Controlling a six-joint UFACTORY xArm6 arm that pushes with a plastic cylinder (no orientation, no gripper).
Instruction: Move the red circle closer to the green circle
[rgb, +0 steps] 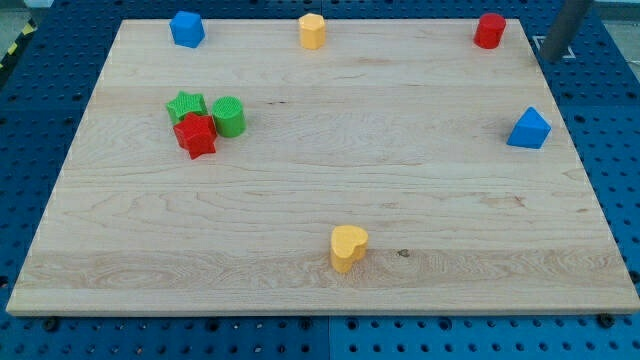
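Wooden board (320, 180) on blue pegboard (610, 130)

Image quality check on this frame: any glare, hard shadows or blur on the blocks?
Camera view: even, diffuse light, no glare on the board; soft short shadows only, e.g. under the yellow heart; red circle and green circle sharp; my tip slightly soft at the view's top right.

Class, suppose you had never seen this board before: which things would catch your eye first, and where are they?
First, the tight cluster at the view's left: a green star, red star and green circle pressed together. Next, the red circle alone at the top right, with my tip just right of it, off the board's edge. A yellow heart sits alone near the bottom.
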